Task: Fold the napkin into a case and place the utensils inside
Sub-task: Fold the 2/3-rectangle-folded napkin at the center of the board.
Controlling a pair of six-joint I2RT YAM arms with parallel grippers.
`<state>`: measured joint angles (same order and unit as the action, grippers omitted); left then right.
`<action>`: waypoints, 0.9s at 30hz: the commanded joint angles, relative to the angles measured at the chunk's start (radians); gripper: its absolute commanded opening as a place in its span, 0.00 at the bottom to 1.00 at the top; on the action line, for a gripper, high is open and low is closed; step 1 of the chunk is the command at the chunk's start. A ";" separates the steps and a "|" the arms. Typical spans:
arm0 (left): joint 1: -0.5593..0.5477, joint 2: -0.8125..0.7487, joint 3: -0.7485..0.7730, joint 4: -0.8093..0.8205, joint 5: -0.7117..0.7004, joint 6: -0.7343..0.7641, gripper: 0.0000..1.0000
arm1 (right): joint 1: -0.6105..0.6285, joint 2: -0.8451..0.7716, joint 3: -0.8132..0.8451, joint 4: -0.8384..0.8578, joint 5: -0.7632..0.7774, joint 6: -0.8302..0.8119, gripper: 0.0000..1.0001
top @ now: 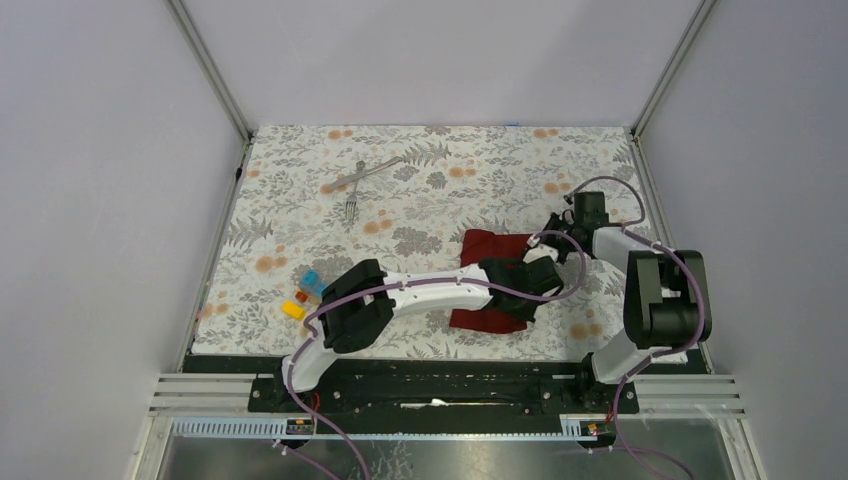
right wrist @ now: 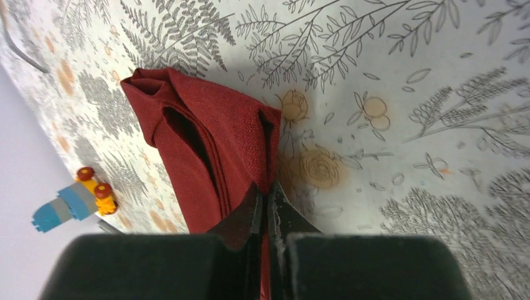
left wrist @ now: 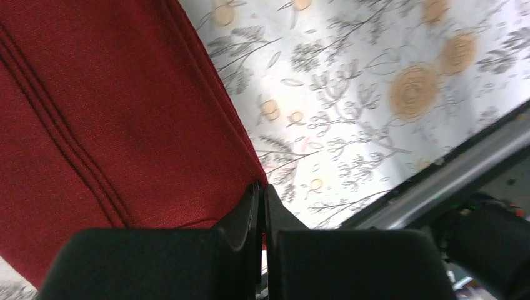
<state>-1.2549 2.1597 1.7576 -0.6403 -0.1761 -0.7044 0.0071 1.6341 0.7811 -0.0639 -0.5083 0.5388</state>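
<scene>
The dark red napkin (top: 490,248) lies folded in a long layered strip right of centre, partly hidden under both grippers. My left gripper (top: 522,310) reaches across and is shut on the strip's near right corner, which shows in the left wrist view (left wrist: 261,187) with the cloth (left wrist: 112,112) spreading to the left. My right gripper (top: 537,250) is shut on the far right edge of the cloth, seen in the right wrist view (right wrist: 267,187), where the folds (right wrist: 206,131) gape open. The silver fork (top: 352,198) and a second utensil (top: 372,170) lie crossed at the far left, away from both grippers.
Small colourful toy blocks (top: 305,292) sit at the near left; they also show in the right wrist view (right wrist: 75,200). The flowered tablecloth (top: 440,180) covers the table. A metal rail (left wrist: 437,181) runs along the near edge. Grey walls close in three sides.
</scene>
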 commanded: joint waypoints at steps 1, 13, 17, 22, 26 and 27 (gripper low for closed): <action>0.021 -0.051 -0.048 0.206 0.132 -0.023 0.00 | -0.001 -0.093 0.103 -0.242 0.137 -0.147 0.00; 0.153 -0.282 -0.458 0.588 0.335 -0.112 0.00 | 0.229 0.006 0.381 -0.527 0.450 -0.148 0.00; 0.225 -0.367 -0.609 0.742 0.426 -0.157 0.00 | 0.308 0.097 0.510 -0.620 0.515 -0.115 0.00; 0.303 -0.466 -0.758 0.860 0.499 -0.166 0.00 | 0.402 0.230 0.700 -0.731 0.607 -0.071 0.00; 0.370 -0.504 -0.865 0.915 0.554 -0.169 0.00 | 0.454 0.332 0.812 -0.788 0.653 -0.038 0.00; 0.386 -0.510 -0.893 0.936 0.573 -0.176 0.00 | 0.465 0.354 0.835 -0.798 0.656 -0.034 0.00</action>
<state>-0.9184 1.7046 0.9463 0.1452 0.2985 -0.8619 0.4301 1.9221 1.5181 -0.7574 0.0669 0.4572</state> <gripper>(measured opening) 0.016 0.026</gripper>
